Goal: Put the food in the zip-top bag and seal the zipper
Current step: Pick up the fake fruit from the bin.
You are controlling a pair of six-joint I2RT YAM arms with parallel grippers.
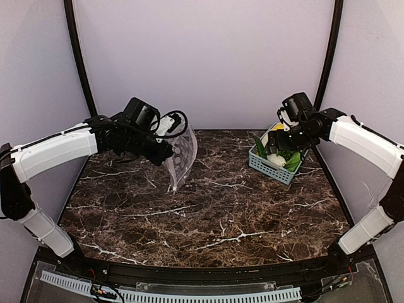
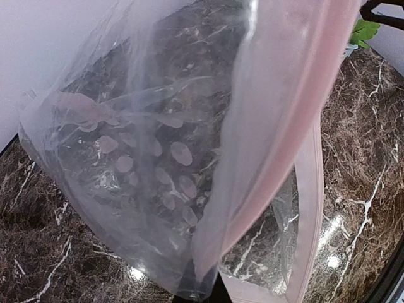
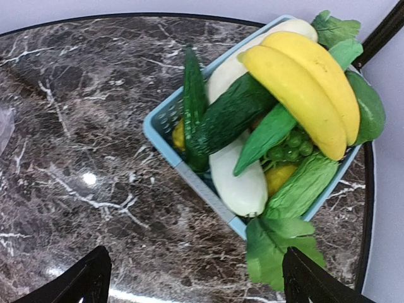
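1. Left gripper: positioned well to the left of the basket and raised above the marble table. The jaws are closed and clamp the zip-top bag.
2. Zip-top bag: hangs from the left gripper, well apart from the basket on its left side. The lower corner points down toward the table; whether it touches cannot be determined. In the left wrist view the clear film with pale oval spots fills most of the picture. The zipper shows as two pink bands with a gap between them, so the mouth is unsealed.
3. Basket: blue-grey, slatted, seated on the table. It holds all the food visible in the pictures.
4. Food, as arranged in the basket in the right wrist view:
   - dark green cucumber, lying diagonally near the left wall;
   - long white vegetable, under the cucumber, running the length of the basket;
   - yellow banana bunch, on top, toward the right wall;
   - leafy greens, hanging over the basket's near corner.
5. Right gripper: poised above the basket, clear of its contents. The jaws are spread wide and grip nothing.
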